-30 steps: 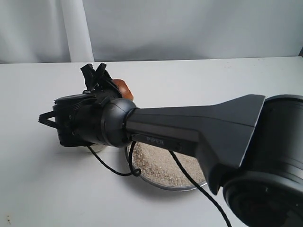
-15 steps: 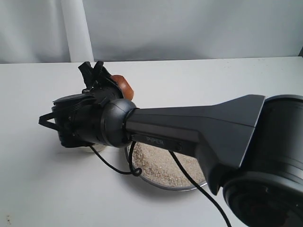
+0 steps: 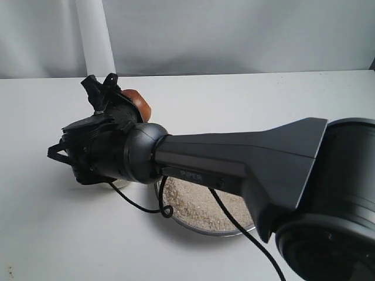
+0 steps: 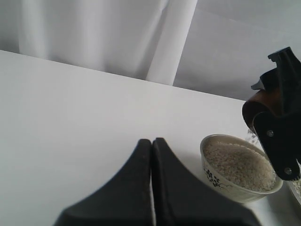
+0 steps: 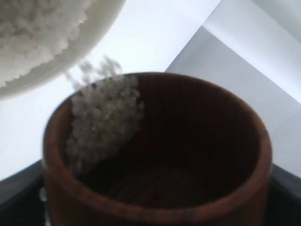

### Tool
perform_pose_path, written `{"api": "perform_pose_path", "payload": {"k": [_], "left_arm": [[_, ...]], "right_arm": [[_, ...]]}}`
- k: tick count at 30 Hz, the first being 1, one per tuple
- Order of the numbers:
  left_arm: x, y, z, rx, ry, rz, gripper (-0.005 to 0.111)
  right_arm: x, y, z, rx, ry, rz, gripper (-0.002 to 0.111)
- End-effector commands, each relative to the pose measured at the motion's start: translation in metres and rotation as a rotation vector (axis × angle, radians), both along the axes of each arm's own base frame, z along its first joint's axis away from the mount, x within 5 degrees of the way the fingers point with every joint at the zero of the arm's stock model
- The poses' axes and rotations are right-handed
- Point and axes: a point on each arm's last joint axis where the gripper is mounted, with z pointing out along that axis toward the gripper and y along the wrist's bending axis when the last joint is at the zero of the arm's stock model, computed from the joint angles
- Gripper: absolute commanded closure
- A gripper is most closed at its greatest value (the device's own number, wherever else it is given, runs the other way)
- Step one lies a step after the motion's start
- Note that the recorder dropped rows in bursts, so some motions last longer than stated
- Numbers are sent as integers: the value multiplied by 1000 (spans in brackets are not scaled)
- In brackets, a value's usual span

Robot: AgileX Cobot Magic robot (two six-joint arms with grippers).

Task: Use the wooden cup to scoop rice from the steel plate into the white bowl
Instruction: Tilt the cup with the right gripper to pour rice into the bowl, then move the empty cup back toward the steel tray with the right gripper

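Right gripper [image 3: 108, 96] has its fingers clamped around the wooden cup [image 5: 202, 141]. The cup is tipped way off upright, with its mouth facing back at the wrist and its lip leaning toward the white bowl [image 4: 221, 181] just below the fingertips. Rice [image 5: 106, 117] is piled at that lip, with a few grains in mid-air. Left gripper [image 4: 151, 146] has its fingers pressed together, with the bowl off to one side of the tips.

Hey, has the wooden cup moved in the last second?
Yes. In the exterior view the wooden cup has shifted left and slightly up, farther from the steel plate, which has stayed put.
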Motion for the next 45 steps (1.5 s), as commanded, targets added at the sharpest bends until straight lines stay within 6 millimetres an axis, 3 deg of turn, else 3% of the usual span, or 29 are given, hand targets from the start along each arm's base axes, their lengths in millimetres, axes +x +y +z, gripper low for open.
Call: {"api": "perform_pose_path", "payload": {"k": [1,12,28,35,45], "left_arm": [[0,0,0,-7,-2,-6,107],[0,0,0,-7,-2,-6,107],[0,0,0,-7,-2,-6,107],[0,0,0,-7,-2,-6,107],[0,0,0,-7,-2,-6,107]], "right_arm": [[2,4,12,31,-73,32,108],[-11,14,10,18,-44,87,108],[-10,10,10,52,-39,19,108],[-9,11,19,-105,-149,82,108],[-12,11,19,-124,-150,74,108]]}}
